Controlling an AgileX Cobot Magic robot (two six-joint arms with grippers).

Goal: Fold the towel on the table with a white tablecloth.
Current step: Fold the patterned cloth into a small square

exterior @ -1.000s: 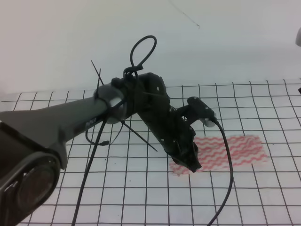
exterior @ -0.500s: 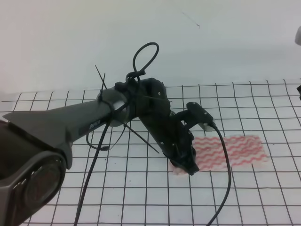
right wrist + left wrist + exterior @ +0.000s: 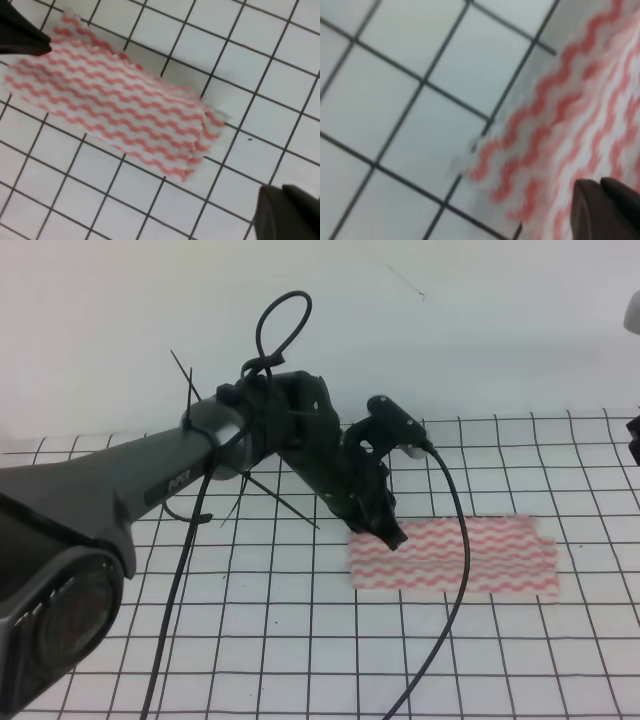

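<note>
The towel (image 3: pixel 455 555), white with red-pink wavy stripes, lies flat on the grid-printed tablecloth (image 3: pixel 250 640) covering the table. My left gripper (image 3: pixel 393 537) hovers at the towel's back-left corner. In the left wrist view its fingertips (image 3: pixel 587 200) are pressed together with nothing between them, beside the towel's (image 3: pixel 560 115) corner. In the right wrist view the whole towel (image 3: pixel 115 115) shows, and my right gripper (image 3: pixel 281 192) sits off its right end, shut and empty. The left gripper's dark tip (image 3: pixel 20 35) shows at the towel's far end.
The left arm (image 3: pixel 150 490) with its cables (image 3: pixel 455 570) crosses the table from the lower left; one cable hangs over the towel. A dark part of the right arm (image 3: pixel 634 437) shows at the right edge. A plain white wall (image 3: pixel 450 330) stands behind.
My left gripper has risen and drawn back to the left, from the towel's front-left corner to its back-left corner. The towel now lies flatter and a little further left.
</note>
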